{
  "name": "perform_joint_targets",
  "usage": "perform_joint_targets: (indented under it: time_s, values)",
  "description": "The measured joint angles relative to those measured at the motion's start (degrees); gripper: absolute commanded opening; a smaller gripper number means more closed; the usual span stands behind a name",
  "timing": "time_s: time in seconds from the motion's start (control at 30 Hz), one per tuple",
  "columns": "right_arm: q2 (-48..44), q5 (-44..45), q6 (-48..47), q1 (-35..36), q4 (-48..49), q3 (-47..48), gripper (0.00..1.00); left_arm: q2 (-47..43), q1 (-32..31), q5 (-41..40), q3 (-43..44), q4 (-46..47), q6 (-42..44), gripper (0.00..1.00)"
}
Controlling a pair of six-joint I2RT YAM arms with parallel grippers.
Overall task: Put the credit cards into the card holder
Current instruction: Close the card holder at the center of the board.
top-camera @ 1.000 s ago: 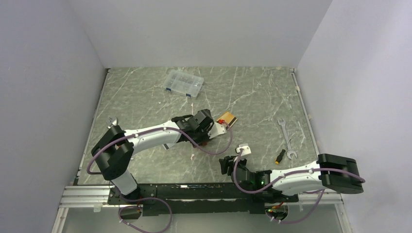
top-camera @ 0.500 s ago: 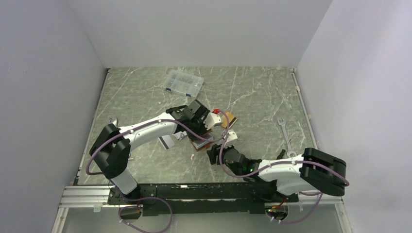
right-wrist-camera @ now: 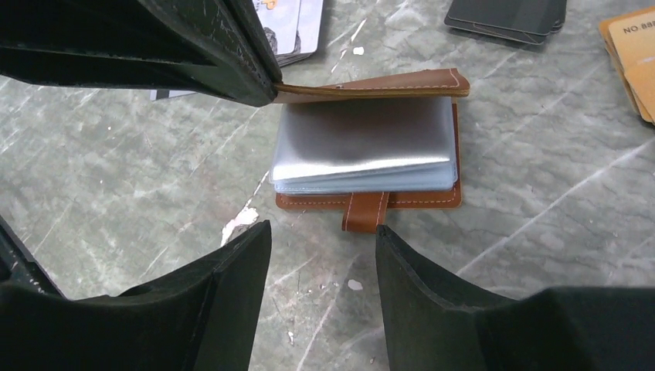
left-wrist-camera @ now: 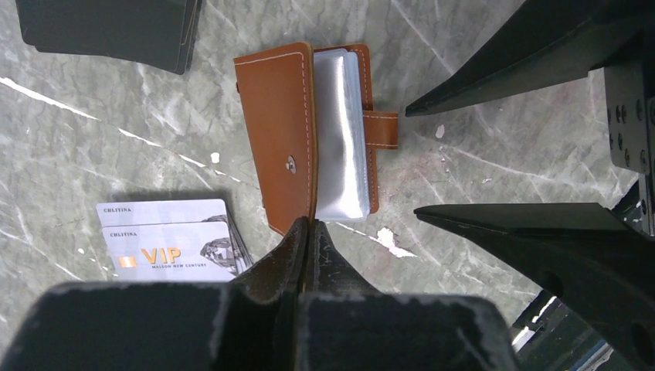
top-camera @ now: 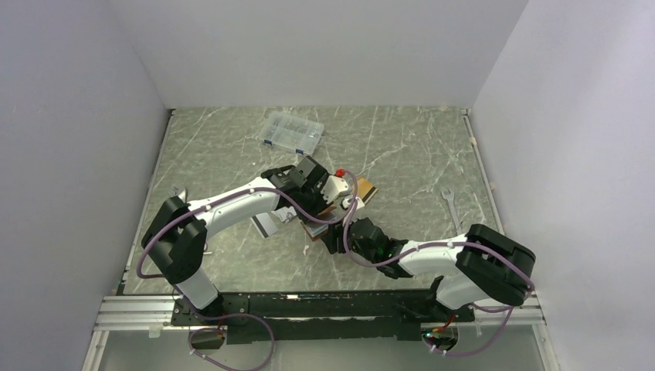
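Card holder [left-wrist-camera: 278, 139]: brown leather, lying open on the tabletop [top-camera: 402, 154] about mid-way between the two arms.
Cover [right-wrist-camera: 371, 83]: raised off the sleeves and tilted, pinched at one edge.
Sleeves [right-wrist-camera: 363, 147]: silvery-clear stack, exposed and lying flat on the back flap; whether any card is inside, cannot tell.
Snap strap [right-wrist-camera: 364, 212]: sticks out from the back flap towards the right arm, undone.
Left gripper [left-wrist-camera: 307, 232]: clamped tight on the cover's edge, holding it up.
Right gripper [right-wrist-camera: 323, 236]: fingers spread moderately wide with nothing between them, low over the tabletop, tips just short of the strap side of the holder.
Silver cards [left-wrist-camera: 166, 239]: small stack with "VIP" lettering, flat on the tabletop just beside the holder on the cover side.
Orange cards [right-wrist-camera: 633, 54]: overlapping, near the holder on its far side, apart from it.
Black rectangle [left-wrist-camera: 108, 31]: flat on the tabletop, apart from the holder.
Compartment box [top-camera: 292, 133]: clear, towards the back of the tabletop, well apart.
Wrench [top-camera: 450, 202]: on the right side, well apart.
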Motion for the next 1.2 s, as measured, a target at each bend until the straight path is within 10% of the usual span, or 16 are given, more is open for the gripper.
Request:
perform_joint_targets:
  time_s: [1.2]
  values:
    - [10.7, 1.5, -12.3, 2.0, 13.7, -3.1, 0.47, 0.5, 3.3, 8.2, 0.8, -2.7, 0.4, 0.0]
